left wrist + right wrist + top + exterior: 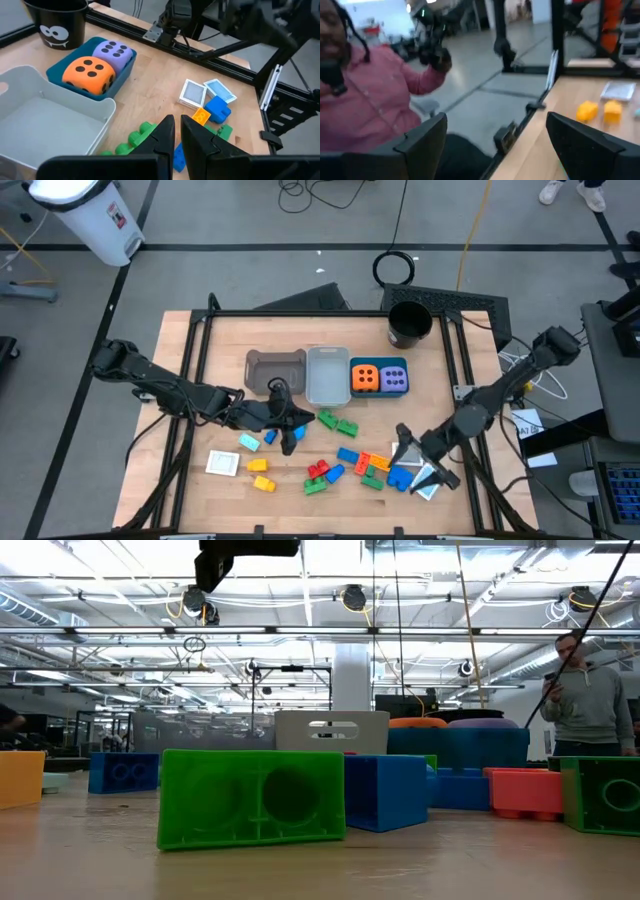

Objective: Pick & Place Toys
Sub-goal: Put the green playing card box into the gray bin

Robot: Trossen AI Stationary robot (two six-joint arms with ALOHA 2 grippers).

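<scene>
The toys (345, 460) lie scattered across the lower middle of the high view, the green brick (347, 427) long axis roughly left-right. Left gripper (292, 432) hovers centre, fingers pressed together. Right gripper (415, 460), lower right, is spread wide, seemingly empty.

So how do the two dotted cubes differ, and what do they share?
The orange cube shows four black dots on top in the high view; the purple cube shows six. The orange cube lies on the side towards the clear bin, the purple on the side away from it. They share rounded corners, black dots, similar size, and the same teal bin, side by side.
</scene>
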